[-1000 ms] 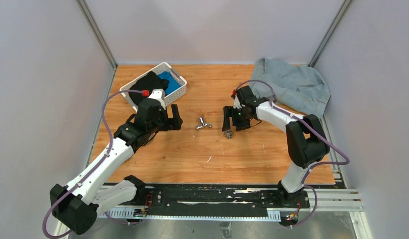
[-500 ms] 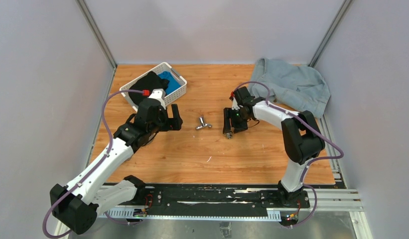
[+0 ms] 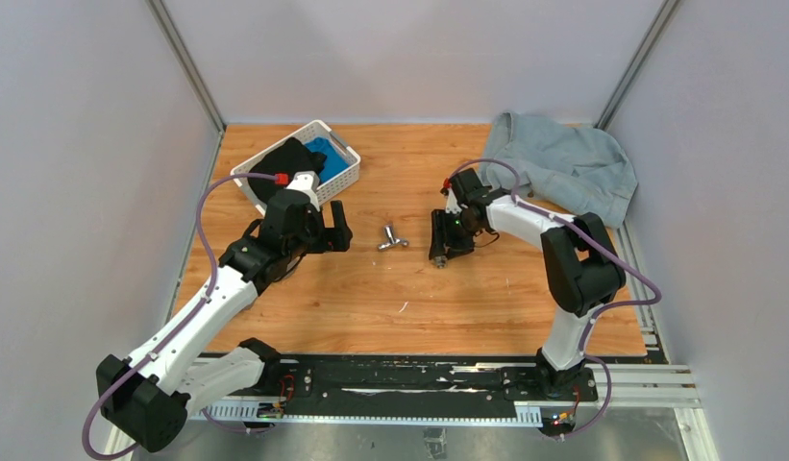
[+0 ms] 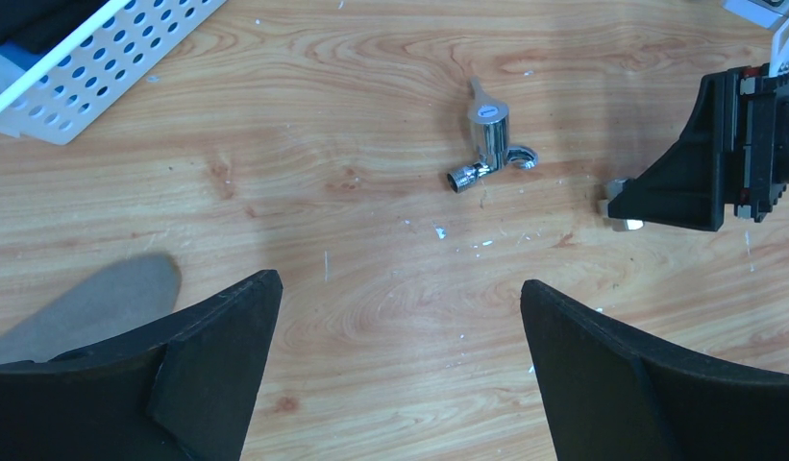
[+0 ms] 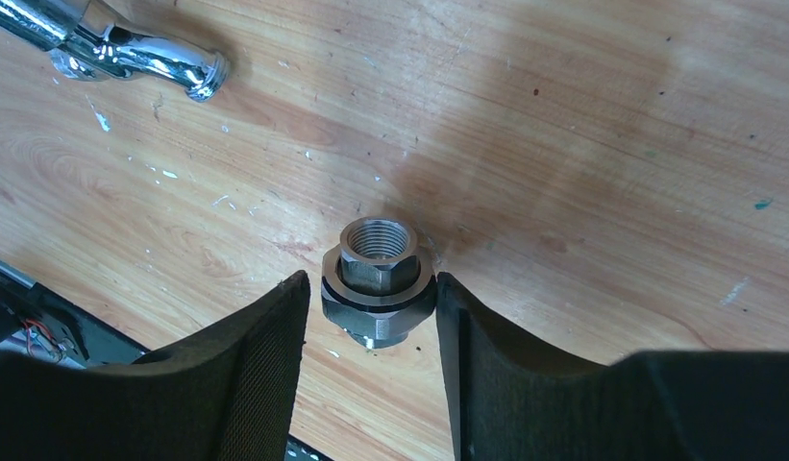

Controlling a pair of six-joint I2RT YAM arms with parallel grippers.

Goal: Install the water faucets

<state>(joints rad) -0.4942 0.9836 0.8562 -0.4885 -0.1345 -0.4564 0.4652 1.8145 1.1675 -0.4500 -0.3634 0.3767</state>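
— Wooden surface (image 3: 371, 298) between plain grey walls. What have I got, left to right?

— Far left, a white basket (image 3: 296, 161) with dark and blue things in it. Your left tool (image 3: 335, 229) hovers just beside it, spread wide with nothing in it. Near mid-surface the shiny tap (image 4: 488, 142) lies on its side, touching nothing.

— And the other half?

— The grey threaded fitting (image 5: 378, 277) stands upright on the wood with its open bore up, near the tap but apart from it. Your right tool (image 3: 441, 245) is down around it, one finger on each side.

— Gripped?

— Hard to say. From the wrist view the pads (image 5: 275, 346) look almost flush with the flange, perhaps with a sliver of gap on one side. I cannot tell whether you're clamped or only bracketing it. Past that, a grey cloth (image 3: 563, 163) is bunched in the far right corner.

— So where am I?

— Picking up the fitting, I'd judge; nothing is joined yet. Next you need a firm squeeze on the flange. Then put your left tool on the tap and line its threads up with that bore.
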